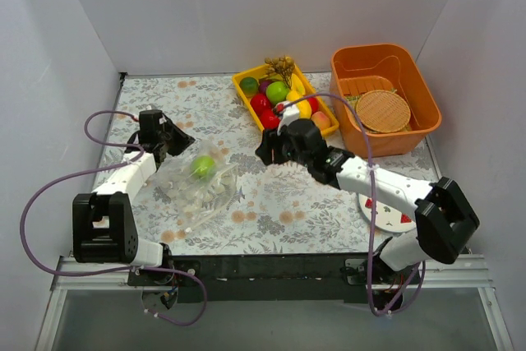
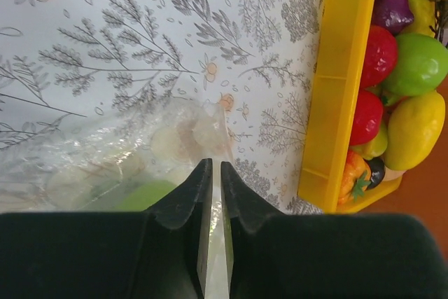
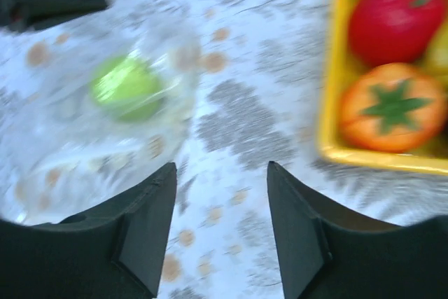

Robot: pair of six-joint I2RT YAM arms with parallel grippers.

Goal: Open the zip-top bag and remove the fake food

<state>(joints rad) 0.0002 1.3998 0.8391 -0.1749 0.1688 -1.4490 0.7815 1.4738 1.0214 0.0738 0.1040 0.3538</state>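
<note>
The zip-top bag [image 1: 204, 188] is seen lying crumpled on the patterned table [image 1: 279, 203], left of centre and in front of the left arm. A light green apple [image 1: 202, 167] is enclosed in it, toward its far end; whether other pieces are inside cannot be told through the crinkled film. The left pincer [image 2: 213, 170] is held above the table beside the bag, with nothing between its nearly closed jaws. The right pincer [image 3: 221, 167] is held released over bare table between the bag and the yellow tray [image 2: 336, 103], with its jaws spread and nothing between them. The tray is set at the far middle of the table, well apart from the bag, and is filled with glossy toy fruits [image 1: 277, 92] in red, green, yellow and purple. An orange basket [image 1: 427, 117] is placed just to the right of the tray.
</note>
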